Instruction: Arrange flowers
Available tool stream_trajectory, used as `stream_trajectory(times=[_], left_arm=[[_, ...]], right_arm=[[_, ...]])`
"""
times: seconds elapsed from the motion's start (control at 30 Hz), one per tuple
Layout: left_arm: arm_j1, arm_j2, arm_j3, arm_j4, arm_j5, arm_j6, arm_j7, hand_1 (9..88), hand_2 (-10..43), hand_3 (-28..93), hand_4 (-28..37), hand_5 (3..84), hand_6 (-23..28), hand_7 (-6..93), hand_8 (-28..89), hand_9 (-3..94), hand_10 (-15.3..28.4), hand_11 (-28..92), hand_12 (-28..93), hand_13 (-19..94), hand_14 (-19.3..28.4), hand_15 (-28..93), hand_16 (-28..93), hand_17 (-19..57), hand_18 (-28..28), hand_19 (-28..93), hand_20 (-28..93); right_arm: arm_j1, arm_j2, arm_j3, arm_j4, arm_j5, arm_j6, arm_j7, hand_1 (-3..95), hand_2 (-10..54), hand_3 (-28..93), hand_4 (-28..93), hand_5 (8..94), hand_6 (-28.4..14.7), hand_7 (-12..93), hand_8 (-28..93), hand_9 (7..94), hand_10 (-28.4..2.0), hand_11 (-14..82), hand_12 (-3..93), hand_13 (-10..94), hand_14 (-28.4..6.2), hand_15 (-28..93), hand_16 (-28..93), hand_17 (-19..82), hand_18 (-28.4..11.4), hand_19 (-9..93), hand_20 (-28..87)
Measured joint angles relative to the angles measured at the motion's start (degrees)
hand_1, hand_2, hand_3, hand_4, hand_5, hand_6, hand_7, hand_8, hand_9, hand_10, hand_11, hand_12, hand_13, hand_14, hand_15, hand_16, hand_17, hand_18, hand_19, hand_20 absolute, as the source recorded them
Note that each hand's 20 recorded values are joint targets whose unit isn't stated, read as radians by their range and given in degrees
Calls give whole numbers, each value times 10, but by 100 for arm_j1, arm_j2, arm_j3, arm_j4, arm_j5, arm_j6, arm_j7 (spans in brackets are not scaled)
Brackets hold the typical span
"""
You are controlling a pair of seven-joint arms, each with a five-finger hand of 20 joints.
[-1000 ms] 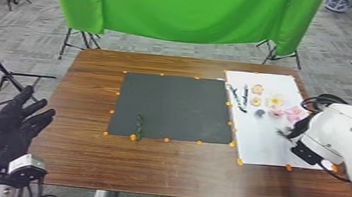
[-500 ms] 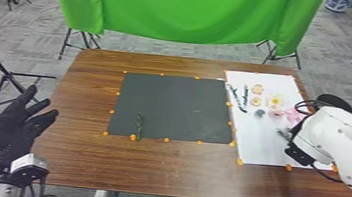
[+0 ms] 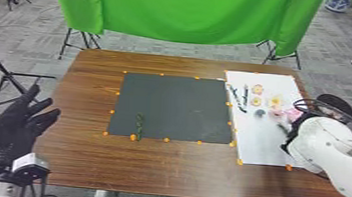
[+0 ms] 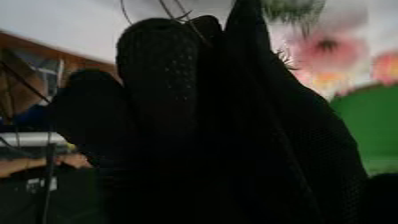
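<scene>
On the black sheet (image 3: 174,104), a thin green stem (image 3: 139,127) lies near the front left. The white sheet (image 3: 262,155) to its right holds dark slender sprigs (image 3: 240,97), two small pale orange flowers (image 3: 256,95), a yellow flower (image 3: 275,101), a pink flower (image 3: 292,113) and a small blue-grey bloom (image 3: 259,113). My right hand (image 3: 302,118) is over that sheet's right side, largely hidden by its white arm. In the right wrist view, the right hand (image 4: 191,130) has extended fingers near a pink flower (image 4: 329,49) and green foliage (image 4: 293,11). My left hand (image 3: 12,130) is open beyond the table's left edge.
Orange tabs (image 3: 167,140) line the sheets' edges on the brown table (image 3: 150,167). A green cloth (image 3: 187,14) hangs behind the table, with black stands at its sides. Loose cables (image 3: 341,112) loop around the right arm.
The right arm has shifted and turned over the white sheet's right side, now covering more of its front corner. The left hand has moved slightly. The stem on the black sheet stays put.
</scene>
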Motion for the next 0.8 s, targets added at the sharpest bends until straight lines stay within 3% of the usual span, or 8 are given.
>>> stream_trajectory(times=[0.1, 0.27, 0.5, 0.63, 0.8], left_arm=[[11, -103, -43, -3, 15, -1, -23, 284, 61, 630, -218, 302, 61, 80, -76, 276, 177, 228, 110, 200, 271, 560, -118, -96, 277, 489, 21], [174, -15, -136, -15, -93, 7, 105, 284, 61, 630, -218, 302, 60, 79, -76, 275, 177, 227, 110, 199, 271, 557, -118, -96, 277, 489, 21], [369, -17, -342, -82, -102, 12, 96, 284, 61, 630, -216, 302, 60, 79, -76, 275, 177, 226, 110, 199, 270, 555, -116, -97, 276, 487, 21], [409, -133, -457, -125, -21, 12, -20, 285, 62, 629, -217, 302, 60, 80, -76, 275, 177, 227, 111, 198, 270, 555, -116, -97, 276, 487, 22], [364, -337, -491, -152, 170, 4, -314, 285, 61, 630, -216, 301, 61, 79, -76, 275, 176, 226, 111, 198, 270, 554, -116, -97, 276, 486, 22]], right_arm=[[-92, 35, 170, -174, -182, 8, -23, 637, -75, 684, -283, 875, -84, 130, 159, 937, -151, 296, 154, 937, -61, 513, 130, 761, -46, 932, -113], [-105, 63, 414, -552, -238, -20, -140, 634, -84, 694, -283, 883, -79, 133, 152, 937, -134, 326, 149, 937, -51, 533, 128, 775, -46, 932, -88], [416, -91, 195, -987, -295, -339, -358, 638, -90, 693, -283, 885, -79, 135, 148, 937, -126, 344, 144, 937, -51, 546, 121, 784, -48, 932, -82], [1105, -443, -356, -980, -267, -589, -455, 640, -92, 693, -283, 885, -80, 136, 147, 937, -126, 345, 142, 937, -51, 545, 119, 784, -48, 932, -83], [1919, -1162, -1113, -751, -226, -694, -558, 640, -92, 694, -283, 885, -80, 137, 148, 937, -125, 346, 142, 937, -50, 545, 117, 786, -50, 932, -83]])
